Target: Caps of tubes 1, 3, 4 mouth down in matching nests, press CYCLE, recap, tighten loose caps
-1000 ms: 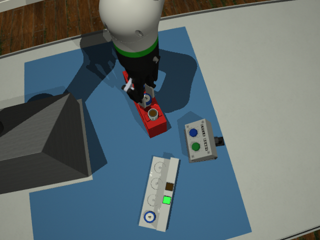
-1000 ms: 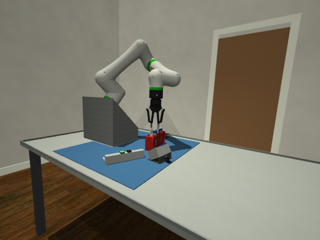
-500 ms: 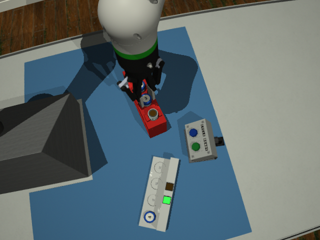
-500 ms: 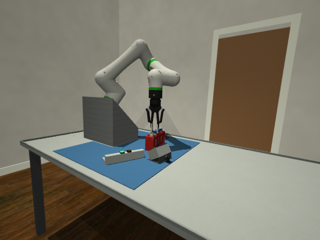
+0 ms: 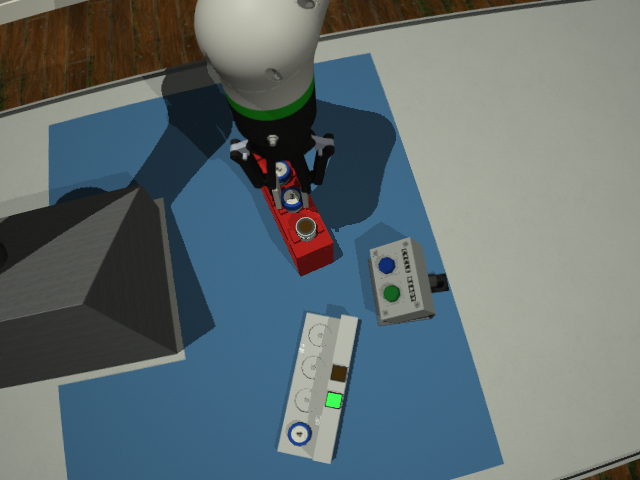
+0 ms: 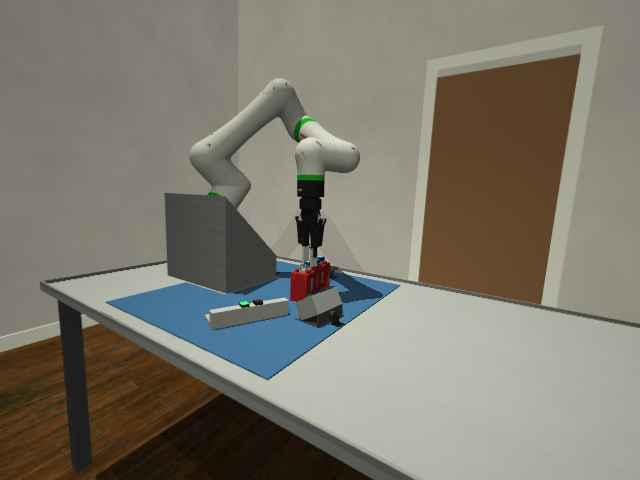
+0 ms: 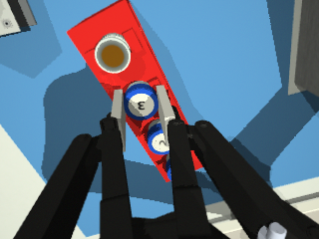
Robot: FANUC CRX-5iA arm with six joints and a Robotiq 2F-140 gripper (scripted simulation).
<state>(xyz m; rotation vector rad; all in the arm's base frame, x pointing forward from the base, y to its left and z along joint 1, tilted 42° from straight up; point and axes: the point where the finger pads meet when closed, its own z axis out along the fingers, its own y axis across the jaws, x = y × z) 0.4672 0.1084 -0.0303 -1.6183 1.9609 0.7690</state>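
Observation:
The red decapping station [image 5: 299,217] stands on the blue mat. My gripper [image 7: 141,100] is shut on the blue cap marked 3 [image 7: 141,105], which sits on tube 3 [image 5: 291,198]. The cap marked 2 [image 7: 160,141] sits on its tube just behind, and another capped tube [image 5: 281,169] shows under the wrist. Tube 4 [image 5: 306,227] is open, with brown liquid inside [image 7: 113,55]. One blue cap [image 5: 299,432] lies in the end nest of the cap tray [image 5: 317,380]; the three other nests are empty. The green lamp [image 5: 333,399] is lit and the amber lamp [image 5: 338,372] is dark.
The small desk [image 5: 401,280] with the blue CYCLE key [image 5: 386,265] and green READY key [image 5: 391,292] stands right of the station. A large dark grey wedge block [image 5: 82,279] stands at the left of the mat.

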